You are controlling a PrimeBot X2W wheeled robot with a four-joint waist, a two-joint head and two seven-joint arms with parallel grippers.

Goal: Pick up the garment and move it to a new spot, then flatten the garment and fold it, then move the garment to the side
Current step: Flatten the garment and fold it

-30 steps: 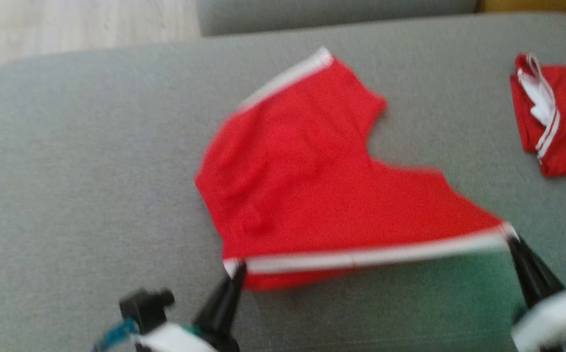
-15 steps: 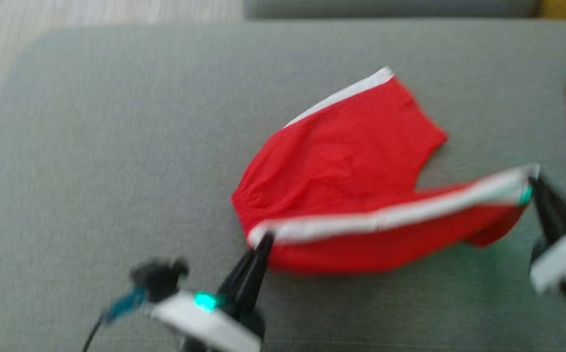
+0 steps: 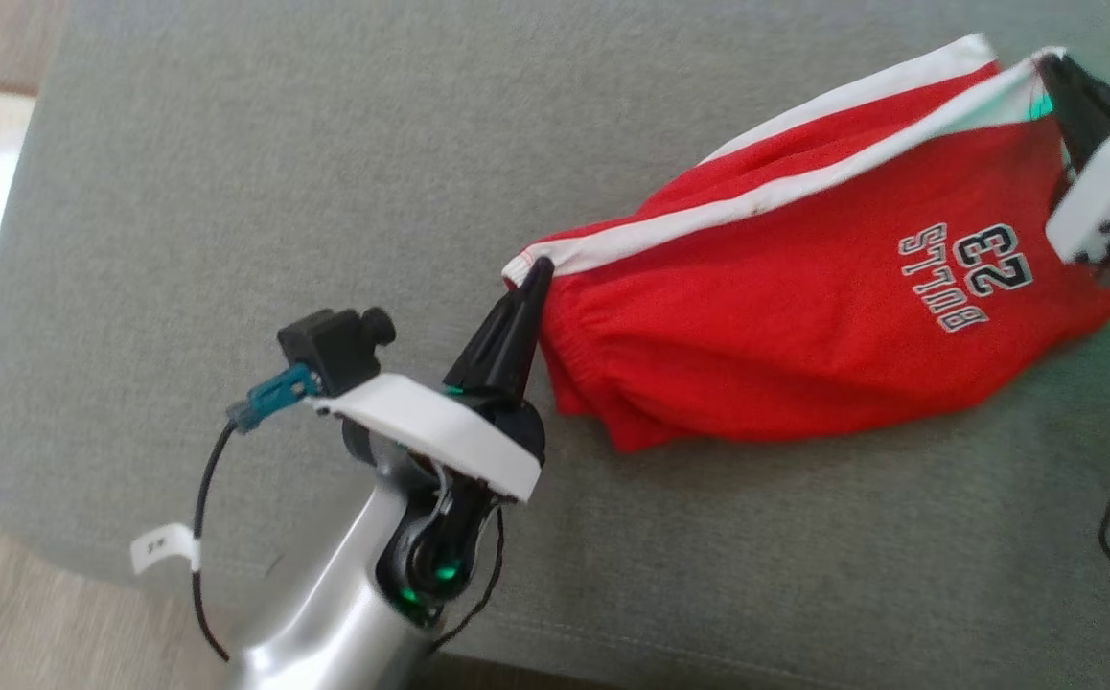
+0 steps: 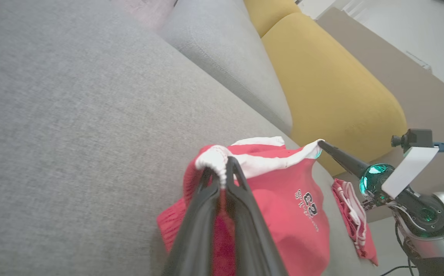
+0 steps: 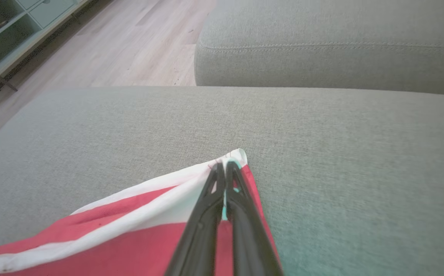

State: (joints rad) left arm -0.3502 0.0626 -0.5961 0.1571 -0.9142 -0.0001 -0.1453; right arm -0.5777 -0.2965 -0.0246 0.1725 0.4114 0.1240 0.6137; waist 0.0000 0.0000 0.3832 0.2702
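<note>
The garment (image 3: 785, 326) is a pair of red shorts with white side stripes and a "BULLS 23" print, doubled over on the grey sofa seat (image 3: 277, 172). My left gripper (image 3: 534, 273) is shut on its near-left white corner. My right gripper (image 3: 1049, 67) is shut on the far-right white corner, and the striped edge is stretched between the two. In the left wrist view my left gripper (image 4: 222, 168) pinches a bunched white hem, with the garment (image 4: 283, 207) hanging below and the right gripper (image 4: 321, 143) beyond. In the right wrist view my right gripper (image 5: 224, 166) clamps the corner of the garment (image 5: 130, 237).
A second red and white garment (image 4: 354, 226) lies folded on the seat past the held one. A grey back cushion (image 4: 229, 57) and a yellow cushion (image 4: 333, 92) border the seat. Wooden floor (image 5: 130, 42) and a shelf unit (image 5: 7, 30) lie beyond the seat's rounded corner (image 3: 37, 537).
Both grippers have lifted the striped edge and carried it across the shorts, doubling them over so the printed side faces up. The head camera has also shifted.
</note>
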